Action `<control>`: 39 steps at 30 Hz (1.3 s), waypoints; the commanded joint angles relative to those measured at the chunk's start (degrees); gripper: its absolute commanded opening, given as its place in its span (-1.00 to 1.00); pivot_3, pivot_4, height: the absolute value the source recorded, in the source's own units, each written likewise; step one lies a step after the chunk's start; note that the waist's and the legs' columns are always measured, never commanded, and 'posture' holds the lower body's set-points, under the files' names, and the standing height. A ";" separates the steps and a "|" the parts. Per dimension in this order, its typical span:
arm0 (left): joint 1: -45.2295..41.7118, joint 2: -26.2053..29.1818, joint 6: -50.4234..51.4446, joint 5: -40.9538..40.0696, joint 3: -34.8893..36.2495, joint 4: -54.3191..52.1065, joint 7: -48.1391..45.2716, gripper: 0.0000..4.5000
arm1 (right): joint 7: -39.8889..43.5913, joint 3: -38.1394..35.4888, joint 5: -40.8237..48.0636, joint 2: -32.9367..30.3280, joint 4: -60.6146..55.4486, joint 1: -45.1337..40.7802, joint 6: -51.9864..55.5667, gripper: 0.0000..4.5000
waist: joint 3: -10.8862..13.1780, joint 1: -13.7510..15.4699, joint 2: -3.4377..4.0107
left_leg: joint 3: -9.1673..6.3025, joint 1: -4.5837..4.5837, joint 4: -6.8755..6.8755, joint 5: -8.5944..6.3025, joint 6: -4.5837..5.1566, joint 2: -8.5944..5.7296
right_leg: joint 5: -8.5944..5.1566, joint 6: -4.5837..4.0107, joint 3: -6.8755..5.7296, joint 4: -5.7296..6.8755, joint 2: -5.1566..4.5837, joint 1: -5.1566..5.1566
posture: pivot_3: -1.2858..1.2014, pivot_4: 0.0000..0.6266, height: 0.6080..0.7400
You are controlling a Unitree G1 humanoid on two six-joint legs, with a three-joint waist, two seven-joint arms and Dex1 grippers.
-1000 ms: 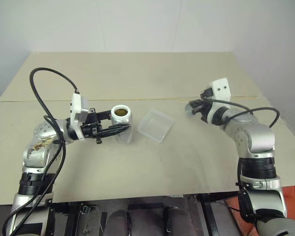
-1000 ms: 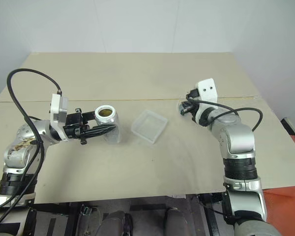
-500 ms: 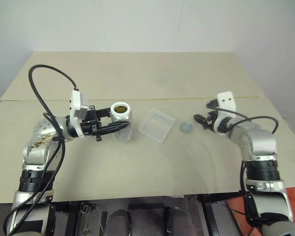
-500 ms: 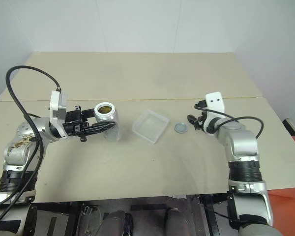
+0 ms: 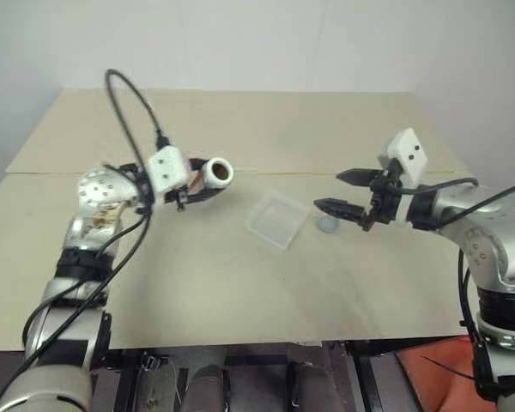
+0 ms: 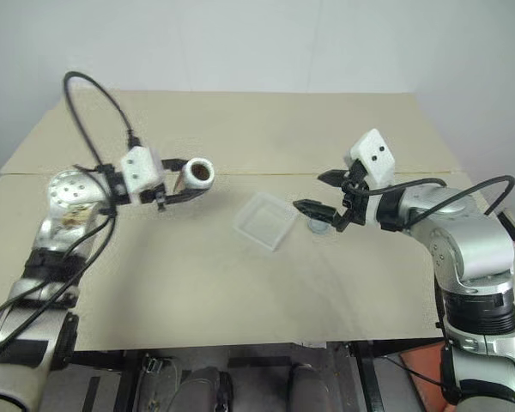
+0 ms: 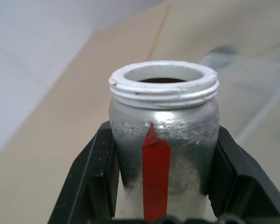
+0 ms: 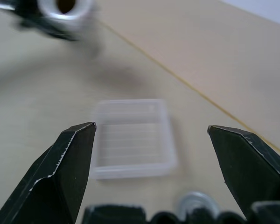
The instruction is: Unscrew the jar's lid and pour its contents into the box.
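My left gripper (image 5: 208,181) is shut on the jar (image 5: 215,173), a silvery cylinder with a red stripe (image 7: 155,179) and a white threaded rim, with one black finger (image 7: 90,179) on each side. The jar is held above the table, tilted partly, its open mouth still facing mostly up. Inside the mouth it looks dark and brownish; I cannot make out the contents. The clear box lies flat on the table, right of the jar. The lid (image 5: 328,225) rests on the table beside the box's right side. My right gripper (image 5: 328,190) hangs open and empty well above the lid.
The beige table (image 5: 240,283) has a seam (image 5: 275,173) running across it behind the box. A black cable (image 5: 129,94) loops above my left arm. Something red (image 5: 438,360) lies below the table's front right edge.
My left gripper moved the jar, already in the air, farther from me and began to tilt it. The right gripper let the lid down beside the box, opened wide, rose and drew back over it.
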 commanded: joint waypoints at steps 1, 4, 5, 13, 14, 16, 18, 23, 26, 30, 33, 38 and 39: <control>-13.81 0.30 -16.48 20.03 -7.57 10.37 21.20 -0.08 | 3.57 -1.01 3.84 -1.94 -2.61 -1.13 0.59 0.97 | 0.00 0.54 0.00 | -0.03 -0.12 0.06 0.00 0.01 -0.01 | 0.04 0.04 -0.04 -0.02 0.00 -0.01 | 0.03 -0.52 1.00; -26.45 -0.94 -23.33 38.68 -18.47 15.90 40.35 -0.08 | 5.65 -0.05 4.89 -3.70 -2.33 -1.28 1.02 0.97 | 0.01 0.92 -0.02 | 0.02 -0.25 0.14 -0.09 0.18 -0.06 | 0.08 0.13 -0.02 -0.16 -0.06 -0.03 | 0.03 -0.52 1.00; -30.08 -1.15 -24.56 45.61 -23.11 16.67 46.75 -0.08 | 6.43 0.03 5.33 -4.57 -2.49 -1.15 1.24 0.97 | 0.00 1.10 -0.01 | 0.01 -0.34 0.16 -0.11 0.22 -0.10 | 0.10 0.19 -0.05 -0.25 -0.09 -0.06 | 0.03 -0.52 1.00; -37.50 -7.79 -19.24 69.25 -42.71 20.66 68.66 -0.08 | 5.18 -2.12 7.03 -6.96 -1.94 -1.81 2.90 0.97 | -0.02 1.23 0.04 | 0.13 -0.33 0.01 -0.15 0.28 -0.10 | 0.08 0.30 0.00 -0.38 -0.13 -0.14 | 0.03 -0.52 1.00; -36.95 -8.62 -18.67 70.10 -43.93 21.19 68.78 -0.08 | 4.50 -2.57 7.25 -6.90 -1.94 -1.98 3.08 0.97 | -0.02 1.25 0.04 | 0.14 -0.35 0.02 -0.15 0.27 -0.10 | 0.08 0.30 0.00 -0.36 -0.13 -0.18 | 0.03 -0.52 1.00; -35.71 -9.54 -17.75 71.62 -45.80 20.89 71.93 -0.08 | 3.19 -3.09 7.57 -6.78 -2.12 -2.18 3.39 0.97 | -0.02 1.25 0.04 | 0.16 -0.39 0.04 -0.15 0.27 -0.10 | 0.07 0.30 0.04 -0.33 -0.13 -0.25 | 0.03 -0.52 1.00; -33.93 -9.00 -18.18 72.64 -47.48 19.56 72.55 -0.08 | 1.83 -4.14 8.32 -6.49 -2.42 -2.08 4.15 0.97 | -0.02 1.25 0.04 | 0.17 -0.42 0.03 -0.15 0.27 -0.09 | 0.07 0.32 0.05 -0.32 -0.13 -0.29 | 0.03 -0.52 1.00; -32.93 -6.89 -17.77 75.09 -49.92 18.15 73.95 -0.08 | -0.36 -5.86 10.40 -6.32 -3.77 -1.41 5.52 0.97 | -0.02 1.36 0.03 | 0.17 -0.43 0.08 -0.15 0.27 -0.09 | 0.07 0.32 0.05 -0.24 -0.13 -0.32 | 0.03 -0.52 1.00; -32.40 -6.02 -17.85 74.81 -49.44 15.98 74.62 -0.08 | -1.02 -5.77 11.01 -6.24 -3.87 -1.33 5.60 0.97 | -0.02 1.50 0.03 | 0.16 -0.46 0.14 -0.15 0.29 -0.09 | 0.07 0.32 0.04 -0.24 -0.16 -0.30 | 0.03 -0.52 1.00; -31.68 -5.35 -18.14 73.00 -48.11 15.20 73.72 -0.08 | -1.24 -4.92 11.11 -6.32 -3.28 -1.69 5.10 0.97 | -0.02 1.58 0.04 | 0.13 -0.56 0.28 -0.18 0.32 -0.09 | 0.07 0.32 0.01 -0.23 -0.17 -0.31 | 0.03 -0.52 1.00; -31.24 -5.02 -18.84 69.63 -45.63 15.52 73.03 -0.08 | -1.11 -4.44 10.97 -6.34 -2.78 -2.05 4.67 0.97 | -0.02 1.43 0.04 | 0.13 -0.57 0.35 -0.19 0.34 -0.08 | 0.06 0.32 0.02 -0.17 -0.17 -0.31 | 0.03 -0.52 1.00; -29.29 -2.75 -20.51 59.15 -38.07 18.18 68.20 -0.08 | -0.22 -3.57 10.51 -6.40 -1.69 -2.78 3.78 0.97 | -0.02 1.19 0.04 | 0.13 -0.57 0.45 -0.19 0.34 -0.06 | 0.06 0.32 0.02 -0.07 -0.17 -0.33 | 0.03 -0.52 1.00; -28.83 -2.28 -20.20 56.86 -36.25 18.88 66.99 -0.08 | -0.06 -3.24 10.35 -6.30 -1.42 -3.01 3.62 0.97 | -0.02 1.05 0.04 | 0.13 -0.57 0.46 -0.19 0.34 -0.06 | 0.07 0.32 0.03 -0.06 -0.17 -0.33 | 0.03 -0.52 1.00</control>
